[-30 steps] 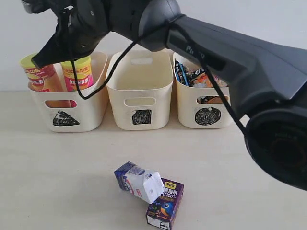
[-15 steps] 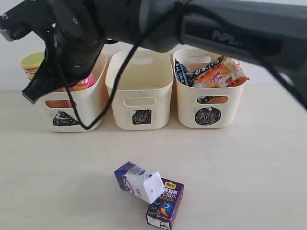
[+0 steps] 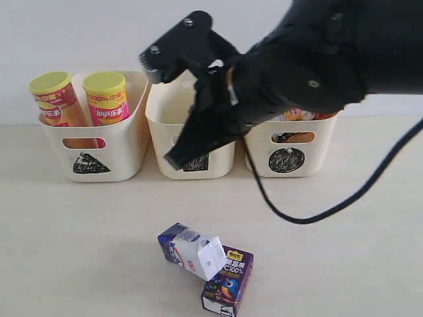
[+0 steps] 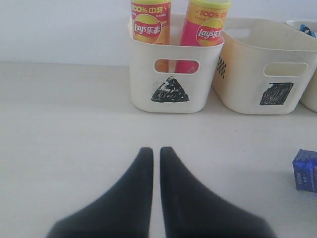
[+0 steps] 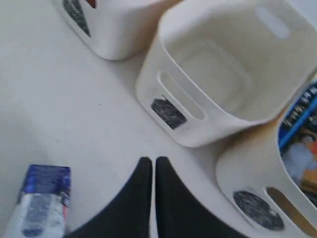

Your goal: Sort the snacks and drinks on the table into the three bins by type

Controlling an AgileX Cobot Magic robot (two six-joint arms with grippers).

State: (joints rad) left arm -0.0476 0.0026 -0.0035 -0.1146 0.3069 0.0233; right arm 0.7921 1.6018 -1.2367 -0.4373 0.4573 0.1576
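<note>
Exterior view: just swung over to the front of the square bin (image 3: 157, 115) with right jaws together, empty, presumably to fetch the gable-top carton (image 3: 192, 254) and juice box (image 3: 228, 281) lying on the table (image 3: 79, 251) before it.

Left pincer (image 4: 155, 151) closed over the counter (image 4: 64, 124), bins ahead.
Its two dark fingers stood almost together, with only a thin slit and nothing between them. Beyond them the triangle bin (image 4: 143, 74) held the yellow can (image 4: 150, 22) and the pink can (image 4: 203, 27) upright, side by side. The square bin (image 4: 247, 69) sat just beside it. A blue carton (image 4: 305, 170), cut off by the frame, perhaps lay on its side.
</note>
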